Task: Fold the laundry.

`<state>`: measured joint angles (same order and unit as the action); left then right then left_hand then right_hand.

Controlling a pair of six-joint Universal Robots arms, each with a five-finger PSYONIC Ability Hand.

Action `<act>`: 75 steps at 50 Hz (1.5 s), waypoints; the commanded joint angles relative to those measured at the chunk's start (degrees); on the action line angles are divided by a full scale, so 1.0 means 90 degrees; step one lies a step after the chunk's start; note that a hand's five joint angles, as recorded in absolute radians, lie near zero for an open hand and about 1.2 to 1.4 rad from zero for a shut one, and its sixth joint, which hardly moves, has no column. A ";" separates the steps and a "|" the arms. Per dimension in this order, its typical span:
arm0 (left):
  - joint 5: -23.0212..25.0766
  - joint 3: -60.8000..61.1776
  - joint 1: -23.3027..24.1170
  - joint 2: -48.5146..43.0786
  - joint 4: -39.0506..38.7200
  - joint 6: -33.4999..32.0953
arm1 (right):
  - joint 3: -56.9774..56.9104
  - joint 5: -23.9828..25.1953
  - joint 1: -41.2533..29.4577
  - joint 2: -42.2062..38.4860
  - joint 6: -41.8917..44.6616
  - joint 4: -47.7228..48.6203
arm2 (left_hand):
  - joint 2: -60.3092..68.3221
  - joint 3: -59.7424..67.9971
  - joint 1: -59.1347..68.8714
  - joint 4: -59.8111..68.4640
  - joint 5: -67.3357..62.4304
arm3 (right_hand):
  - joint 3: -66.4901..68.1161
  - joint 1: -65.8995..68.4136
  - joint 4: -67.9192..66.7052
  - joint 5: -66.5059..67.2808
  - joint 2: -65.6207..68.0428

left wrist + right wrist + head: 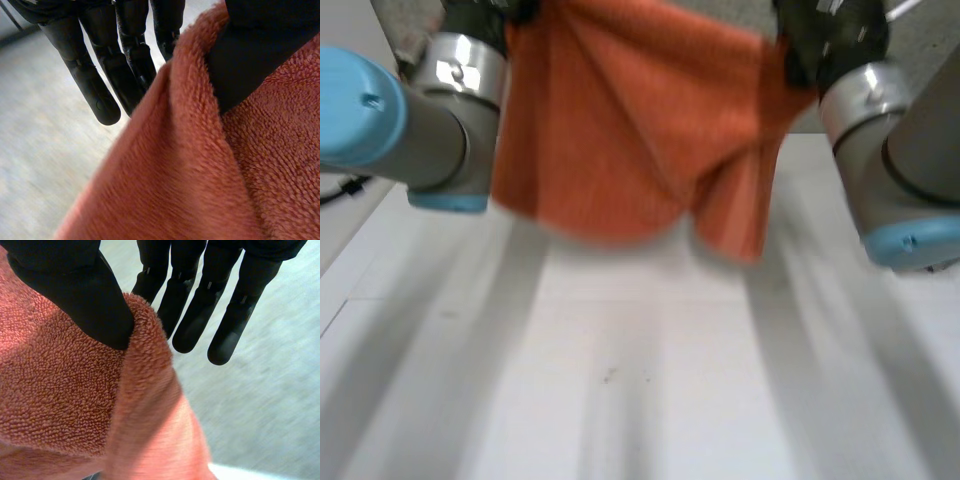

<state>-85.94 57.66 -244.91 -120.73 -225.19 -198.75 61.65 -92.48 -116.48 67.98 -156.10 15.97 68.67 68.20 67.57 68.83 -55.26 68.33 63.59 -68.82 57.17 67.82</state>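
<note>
A smooth white table [650, 400] spreads wide below an orange terry towel [630, 130]. The towel hangs in the air above the table, clear of its surface, stretched between the two arms. It drapes in soft folds, with a rounded lower edge and one corner drooping lower than the rest, on the side towards the right arm. Up close the cloth is thick and looped, with a fuzzy nap and a plump rolled hem.

The left arm [420, 120], a grey cylinder with a light-blue cap, stands just beside one side edge of the towel. The right arm [890, 150], of the same build, stands beside the opposite side edge.

The left hand [255, 55], matte black and hard-shelled, grips the towel at its top edge. Its broad thumb presses flat into the pile and the hem rises between thumb and the nearest finger, so the cloth is pinched there. The other fingers reach out straight and close together beyond the hem.

The right hand [75, 290] mirrors it at the towel's other top corner. Its thumb is sunk into the terry and the hem is nipped against the nearest finger, with the remaining fingers straight and slightly fanned.
</note>
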 commanded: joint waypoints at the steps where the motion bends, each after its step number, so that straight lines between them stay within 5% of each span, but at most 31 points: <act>1: -0.0207 0.0144 -0.0024 0.0210 0.0020 -0.0085 | 0.0238 0.0031 -0.0055 0.0084 -0.0087 0.1106 | 0.1259 0.1311 0.1381 0.1241 -0.1638 | 0.1297 0.1823 -0.1242 0.1425 0.1353; 18: -0.0637 0.4285 0.0035 0.0232 0.1418 -0.0973 | 0.2455 0.0373 -0.0036 -0.0521 0.0733 -0.0280 | 0.1224 0.1276 0.1347 0.1206 -0.1603 | 0.1297 0.1823 -0.1242 0.1425 0.1353; 23: -0.0647 0.4540 0.0045 -0.0248 0.1457 -0.1432 | 0.3012 0.0530 -0.0026 -0.1058 0.0860 -0.0329 | -0.0400 -0.0348 -0.0277 -0.0417 0.0020 | 0.1297 0.1823 -0.1242 0.1425 0.1353; 28: -0.0627 0.4511 -0.0033 -0.0268 0.1457 -0.1628 | 0.3257 0.0540 0.0052 -0.1039 0.0831 -0.0290 | -0.3741 -0.3689 -0.3619 -0.3759 0.3362 | 0.1297 0.1823 -0.1242 0.1425 0.1353; 32: -0.0618 0.4540 -0.0276 -0.0229 0.1486 -0.1647 | 0.3306 0.0569 0.0062 -0.1020 0.0811 -0.0290 | -0.3991 -0.3939 -0.3868 -0.4008 0.3611 | 0.1297 0.1823 -0.1242 0.1425 0.1353; 41: -0.0559 0.4940 -0.0668 0.0162 0.1760 -0.1559 | 0.3404 0.0579 0.0062 -0.0766 0.0772 -0.0319 | -0.3357 -0.3306 -0.3235 -0.3375 0.2978 | 0.1297 0.1823 -0.1242 0.1425 0.1353; 50: -0.0287 0.5214 -0.0756 0.0387 0.1760 -0.1472 | 0.3423 0.0588 0.0032 -0.0766 0.0704 -0.0349 | 0.1254 0.1306 0.1376 0.1236 -0.1633 | 0.1297 0.1823 -0.1242 0.1425 0.1353; 58: 0.0291 0.5243 -0.0863 0.0717 0.1964 -0.1247 | 0.3336 0.0578 0.0198 -0.0591 0.0411 -0.0611 | 0.1259 0.1311 0.1381 0.1241 -0.1638 | 0.1297 0.1823 -0.1242 0.1425 0.1353; 67: 0.0330 0.5439 -0.1088 0.3441 0.2453 -0.1217 | 0.2604 0.0949 0.0598 0.1155 0.0830 -0.2700 | 0.1259 0.1311 0.1381 0.1241 -0.1638 | 0.1297 0.1823 -0.1242 0.1425 0.1353; 75: 0.0446 0.5283 -0.1127 0.5413 0.2657 -0.1227 | 0.2242 0.0979 0.0687 0.2359 0.1523 -0.3336 | 0.1259 0.1311 0.1381 0.1241 -0.1638 | 0.1297 0.1823 -0.1242 0.1425 0.1353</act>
<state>-82.69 106.17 -254.87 -82.14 -202.81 -209.68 83.43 -83.82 -110.59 83.35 -146.63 -10.80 68.57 68.27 66.46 68.63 -56.28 68.33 63.54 -68.83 57.18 67.82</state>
